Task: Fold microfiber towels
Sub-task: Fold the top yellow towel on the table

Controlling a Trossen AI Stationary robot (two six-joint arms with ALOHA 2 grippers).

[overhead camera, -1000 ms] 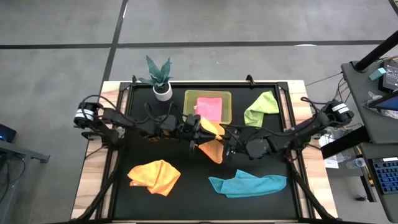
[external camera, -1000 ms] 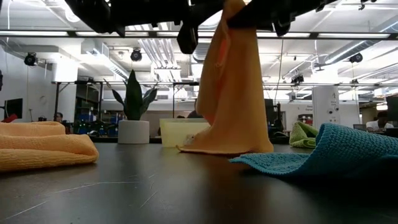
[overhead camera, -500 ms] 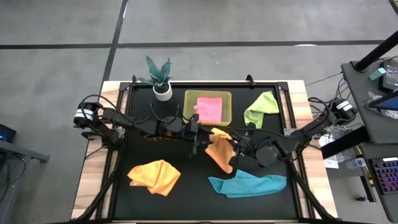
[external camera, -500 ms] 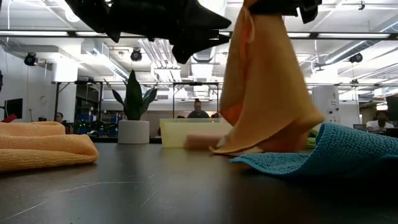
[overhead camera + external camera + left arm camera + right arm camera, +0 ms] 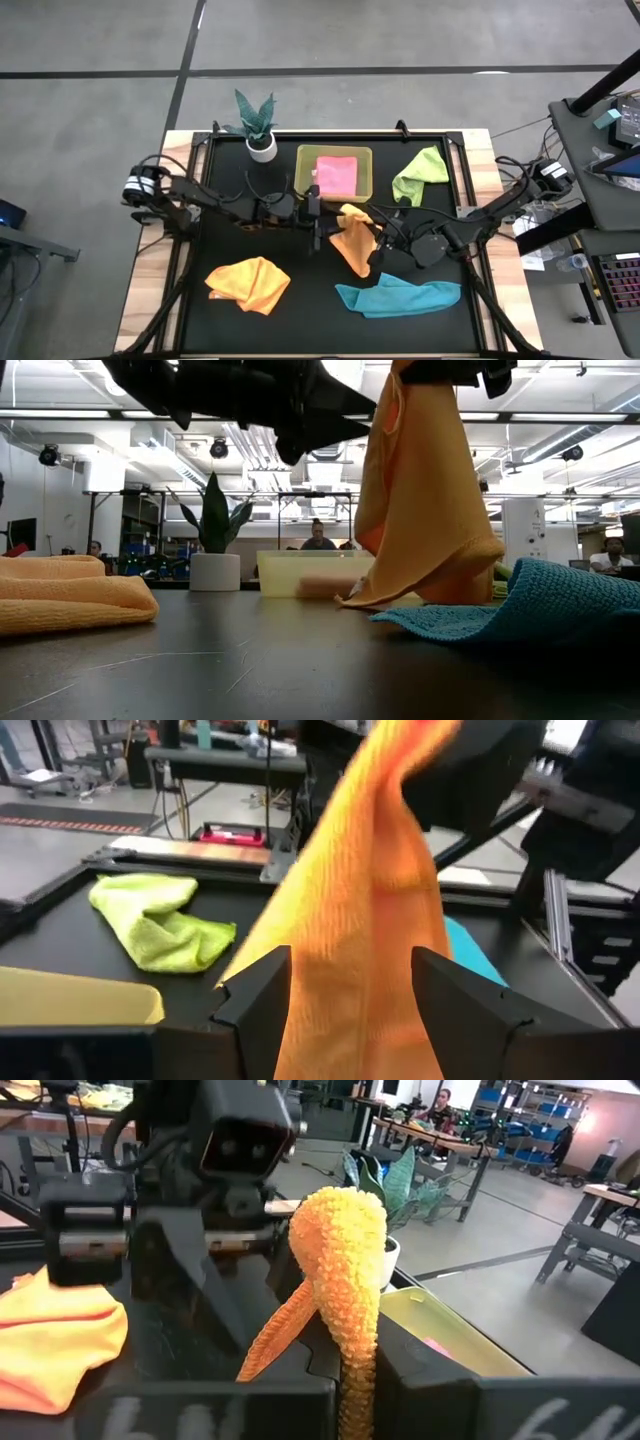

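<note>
Right tool (image 5: 377, 243): clamped on the hanging orange towel (image 5: 352, 240), frame centre, lower hem touching the bench (image 5: 300, 300).
Left tool (image 5: 318, 214): fingers spread wide, just left of that towel, not gripping.
Pink towel (image 5: 337, 172): in the bin (image 5: 300, 170).

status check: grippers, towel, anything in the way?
Right gripper shut on orange towel, hanging mid-table. Left gripper open beside it. Teal towel close below.

Black counter (image 5: 300, 290) with pale wood edges. Two orange-yellow towels: one hanging (image 5: 352, 238), one crumpled (image 5: 248, 283). A teal blue towel (image 5: 398, 296), a lime green towel (image 5: 420, 174), a pink towel (image 5: 337, 172) inside a translucent yellow-green bin (image 5: 366, 172). Green plant (image 5: 255, 115) in a white pot. Dark arms.
</note>
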